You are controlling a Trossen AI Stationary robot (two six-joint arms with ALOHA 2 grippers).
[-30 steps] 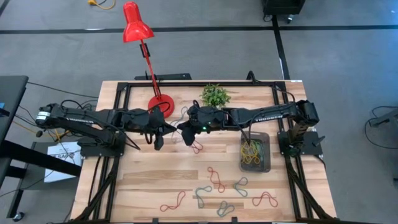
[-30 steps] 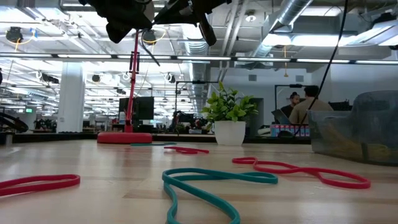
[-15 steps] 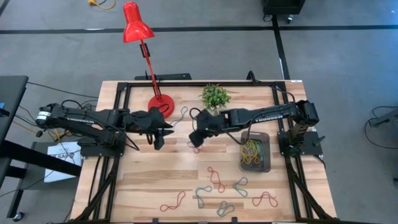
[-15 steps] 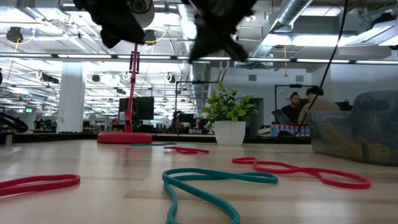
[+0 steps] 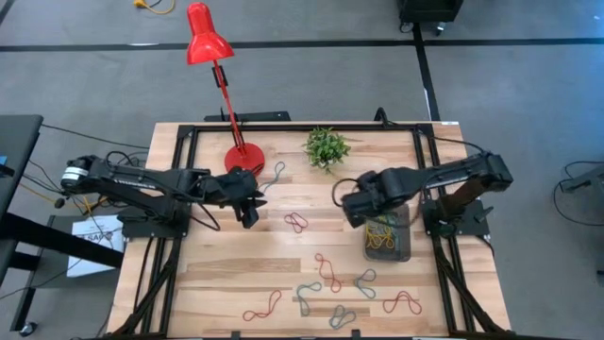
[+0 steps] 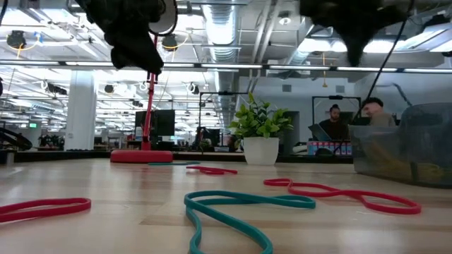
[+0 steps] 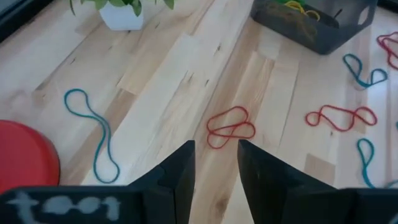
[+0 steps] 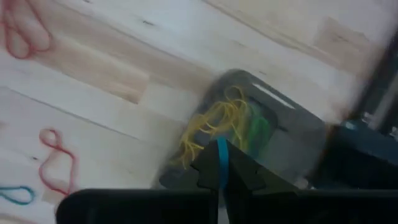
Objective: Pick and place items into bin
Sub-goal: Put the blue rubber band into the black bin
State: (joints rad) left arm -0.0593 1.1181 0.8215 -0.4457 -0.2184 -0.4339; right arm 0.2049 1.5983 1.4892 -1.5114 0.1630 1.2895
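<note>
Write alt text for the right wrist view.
The right end effector, shut on a blue band, hovers over the dark bin, which holds yellow and green bands. Two red bands lie loose on the wooden table.

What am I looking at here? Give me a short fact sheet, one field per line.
Right gripper: above the bin, shut on a blue band
Left gripper: jaws open, in the air left of a red band
Bin contents: yellow and green bands
Still on table: loose red, teal and grey bands
Also there: red lamp, potted plant
</note>
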